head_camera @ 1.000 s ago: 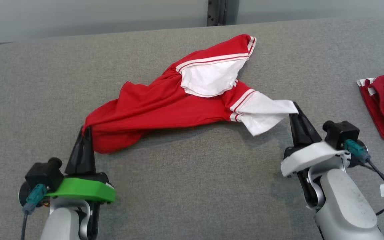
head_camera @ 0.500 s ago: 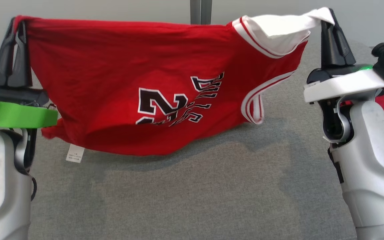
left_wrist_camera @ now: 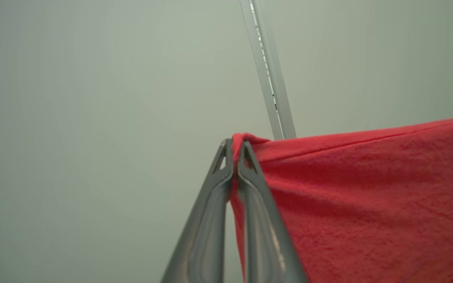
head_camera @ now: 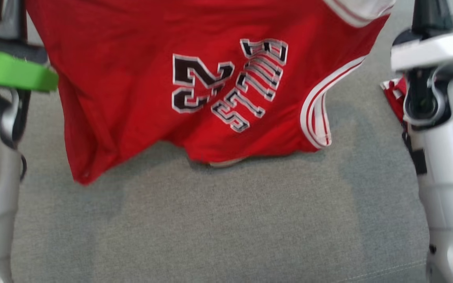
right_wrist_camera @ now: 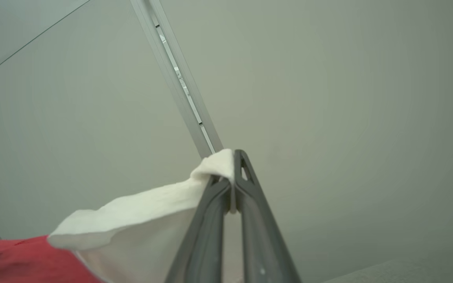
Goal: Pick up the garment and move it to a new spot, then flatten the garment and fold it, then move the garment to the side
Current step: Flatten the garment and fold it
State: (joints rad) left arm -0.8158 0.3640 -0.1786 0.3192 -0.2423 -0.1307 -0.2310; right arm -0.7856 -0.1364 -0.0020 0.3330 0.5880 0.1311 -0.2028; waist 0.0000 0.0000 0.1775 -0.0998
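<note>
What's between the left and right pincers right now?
The red jersey spans them in the head view, left pincer pinching a red corner, right pincer a white one.

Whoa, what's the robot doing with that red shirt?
The robot is holding up a red jersey with both arms. Its left end effector is shut on a red corner, and its right end effector is shut on a white part. The jersey hangs spread out between them over the grey surface, with its print sideways. It is not yet laid flat or folded. Another red garment lies off to the right.
</note>
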